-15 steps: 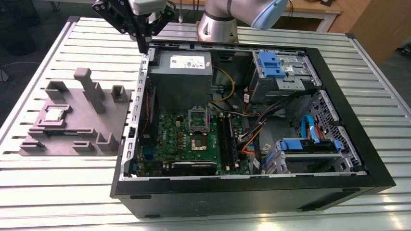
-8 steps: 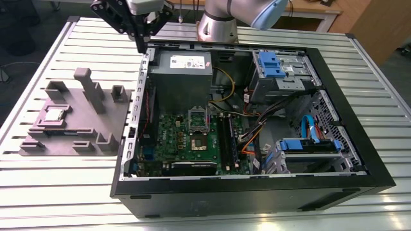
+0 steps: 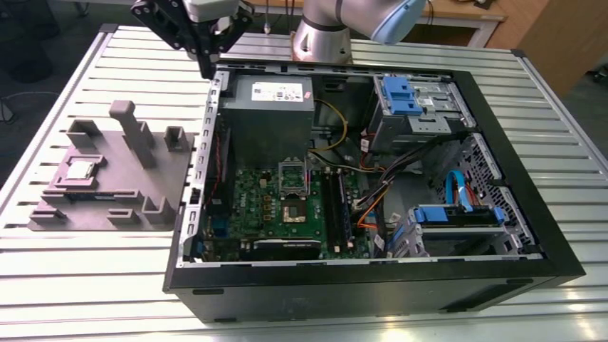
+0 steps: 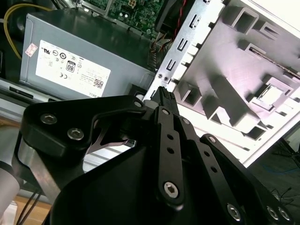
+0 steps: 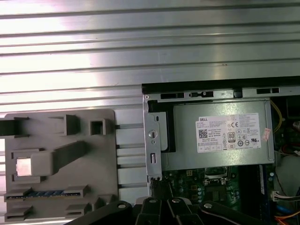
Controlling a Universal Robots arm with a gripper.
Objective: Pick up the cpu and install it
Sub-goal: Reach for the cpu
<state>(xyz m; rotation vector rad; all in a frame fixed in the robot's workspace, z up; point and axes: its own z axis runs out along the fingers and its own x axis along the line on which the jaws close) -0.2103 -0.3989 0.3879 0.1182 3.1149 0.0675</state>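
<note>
You had one white label [image 5: 228, 132] to read from, stuck flat on the top face of the grey power supply box [image 5: 183, 140]. It carried rows of small dark print, a cluster of round and boxed approval marks, a dark-framed number badge near its middle and a square code patch at one side. A small pink sticker [image 5: 267, 134] with fine print sat against the label's edge nearest the yellow cables [image 5: 276, 112].

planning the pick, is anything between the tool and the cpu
Nothing covers the cpu from above on the grey fixture. The fixture's tall post stands roughly between it and the tool, which is at a corner of the computer case.
</note>
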